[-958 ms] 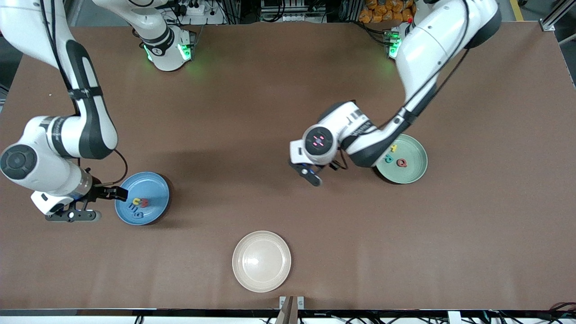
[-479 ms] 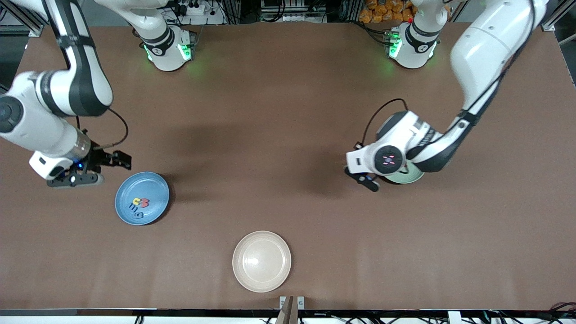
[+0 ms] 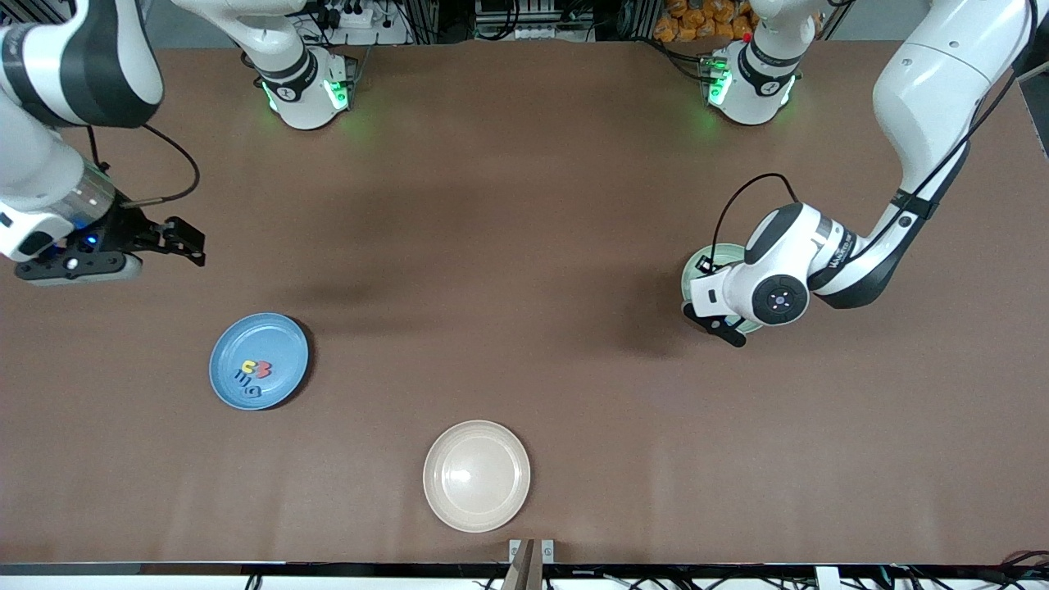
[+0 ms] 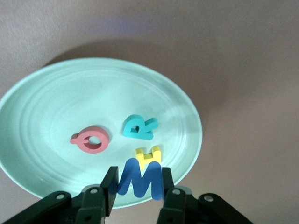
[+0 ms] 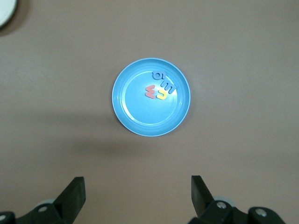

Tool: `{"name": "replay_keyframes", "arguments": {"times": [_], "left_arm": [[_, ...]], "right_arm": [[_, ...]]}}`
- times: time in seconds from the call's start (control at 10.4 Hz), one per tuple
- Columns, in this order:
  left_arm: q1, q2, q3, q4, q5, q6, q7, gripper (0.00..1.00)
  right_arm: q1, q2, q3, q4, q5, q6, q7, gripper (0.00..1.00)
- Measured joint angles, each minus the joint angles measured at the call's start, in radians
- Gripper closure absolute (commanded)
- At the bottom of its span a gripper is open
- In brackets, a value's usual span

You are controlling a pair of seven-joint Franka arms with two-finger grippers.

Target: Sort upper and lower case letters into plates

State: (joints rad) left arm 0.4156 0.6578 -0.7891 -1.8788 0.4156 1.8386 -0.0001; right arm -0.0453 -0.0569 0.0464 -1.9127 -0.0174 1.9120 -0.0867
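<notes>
Letters, eight counted, tiny flat foam shapes. Four on the blue plate toward the right arm's end of the table: red letter, yellow letter, two blue ones, the m and the round letter, all bunched together and touching or nearly so. Three flat on the mint plate toward the left arm's end: pink Q, teal R, yellow H. One more, the blue M, upright, pinched between the fingers of the left gripper, over the mint plate's rim. Right gripper over bare table, jaws spread wide, holding nothing. Plates, three counted: blue, mint, and a cream plate nearest the front camera, holding nothing.
</notes>
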Motion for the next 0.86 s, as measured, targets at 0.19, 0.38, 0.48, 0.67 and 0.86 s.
{"name": "replay_keyframes", "arguments": {"times": [0.19,0.38,0.48,0.67,0.86], "left_arm": [[0.012,0.0,0.0,-0.019,0.026,0.0,0.0,0.7],[0.019,-0.001,0.0,-0.03,0.031,0.001,0.0,0.69],[0.024,-0.002,0.0,-0.034,0.032,0.001,0.005,0.27],[0.045,-0.002,0.0,-0.04,0.032,0.001,0.021,0.0],[0.052,-0.002,0.0,-0.041,0.032,0.001,0.022,0.0]], "right_arm": [[0.0,-0.001,-0.001,0.135,0.003,-0.096,0.0,0.0],[0.0,-0.002,-0.002,0.253,0.015,-0.226,0.001,0.0],[0.0,-0.002,-0.005,0.284,0.039,-0.295,0.007,0.0],[0.0,-0.002,-0.018,0.329,0.058,-0.374,0.027,0.0],[0.0,-0.002,-0.023,0.36,0.058,-0.393,0.035,0.0]]}}
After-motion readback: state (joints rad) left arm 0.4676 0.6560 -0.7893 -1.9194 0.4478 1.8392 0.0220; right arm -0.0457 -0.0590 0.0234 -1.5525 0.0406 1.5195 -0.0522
